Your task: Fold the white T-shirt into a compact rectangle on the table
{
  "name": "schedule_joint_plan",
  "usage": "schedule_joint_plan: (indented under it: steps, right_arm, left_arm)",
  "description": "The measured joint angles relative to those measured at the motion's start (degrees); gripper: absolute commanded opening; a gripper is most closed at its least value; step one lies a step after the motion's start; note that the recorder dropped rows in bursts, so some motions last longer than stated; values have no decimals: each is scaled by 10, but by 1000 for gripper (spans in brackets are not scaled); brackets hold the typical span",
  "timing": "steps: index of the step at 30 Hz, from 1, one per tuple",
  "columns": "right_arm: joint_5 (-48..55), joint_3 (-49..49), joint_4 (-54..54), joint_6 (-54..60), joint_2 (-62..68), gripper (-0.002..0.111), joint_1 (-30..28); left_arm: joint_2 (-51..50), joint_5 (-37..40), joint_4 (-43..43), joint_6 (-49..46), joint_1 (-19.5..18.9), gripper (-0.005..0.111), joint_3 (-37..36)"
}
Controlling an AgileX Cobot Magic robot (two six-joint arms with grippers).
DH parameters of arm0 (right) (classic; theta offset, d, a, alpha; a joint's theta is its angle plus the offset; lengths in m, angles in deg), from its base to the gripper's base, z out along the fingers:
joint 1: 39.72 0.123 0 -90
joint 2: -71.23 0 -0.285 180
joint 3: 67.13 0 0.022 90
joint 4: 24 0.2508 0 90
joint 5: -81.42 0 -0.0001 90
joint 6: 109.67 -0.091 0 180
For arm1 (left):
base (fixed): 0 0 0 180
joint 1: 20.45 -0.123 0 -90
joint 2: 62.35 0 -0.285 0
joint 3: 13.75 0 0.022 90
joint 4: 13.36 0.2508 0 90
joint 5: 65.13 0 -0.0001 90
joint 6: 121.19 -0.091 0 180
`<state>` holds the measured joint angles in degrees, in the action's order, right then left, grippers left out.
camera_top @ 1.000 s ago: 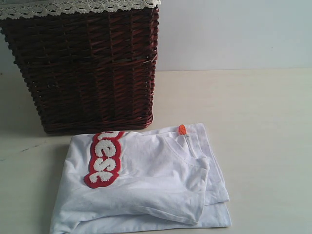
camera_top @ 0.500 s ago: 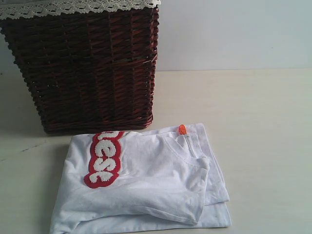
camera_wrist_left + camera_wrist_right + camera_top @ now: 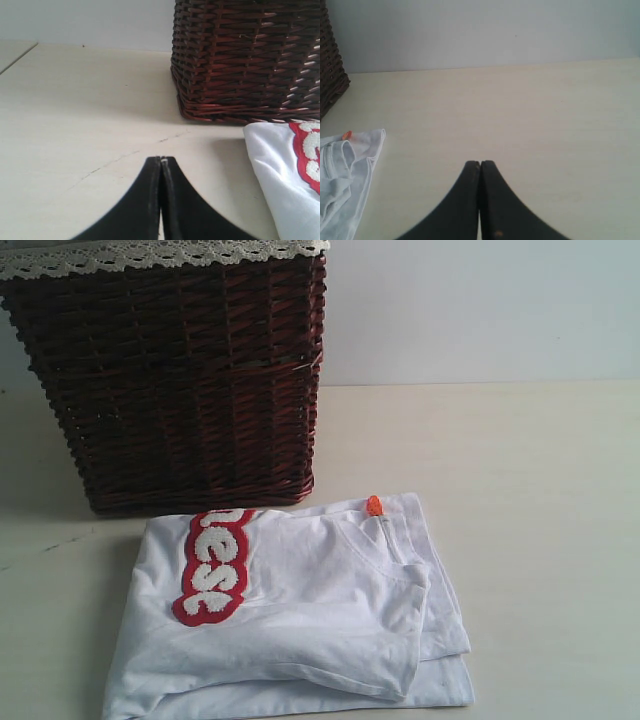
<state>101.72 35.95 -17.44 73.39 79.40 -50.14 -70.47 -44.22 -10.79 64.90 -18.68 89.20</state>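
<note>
The white T-shirt (image 3: 300, 610) lies folded in a rough rectangle on the table (image 3: 520, 500), its red band with white letters on the left part of the top layer. A small orange tag sticks out at its far edge. No gripper shows in the exterior view. In the left wrist view my left gripper (image 3: 161, 160) is shut and empty over bare table, with a corner of the T-shirt (image 3: 280, 170) off to one side. My right gripper (image 3: 480, 163) is likewise shut on nothing, away from the T-shirt's edge (image 3: 345, 170).
A dark red-brown wicker basket (image 3: 170, 380) with a lace trim stands just behind the shirt at the back left; it also fills a corner of the left wrist view (image 3: 250, 55). A pale wall runs behind the table.
</note>
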Motion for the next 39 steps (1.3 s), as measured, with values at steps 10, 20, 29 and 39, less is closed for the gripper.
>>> schedule_joint_plan:
  steps: [10,20,29,39]
  right_arm:
    - [0,0,-14,-38,0,0,0]
    - [0,0,-18,-38,0,0,0]
    - [-1,0,-18,-38,0,0,0]
    - [-1,0,-18,-37,0,0,0]
  left_arm:
    - [0,0,0,0,0,0,0]
    - [0,0,0,0,0,0,0]
    - [0,0,0,0,0,0,0]
    - [0,0,0,0,0,0,0]
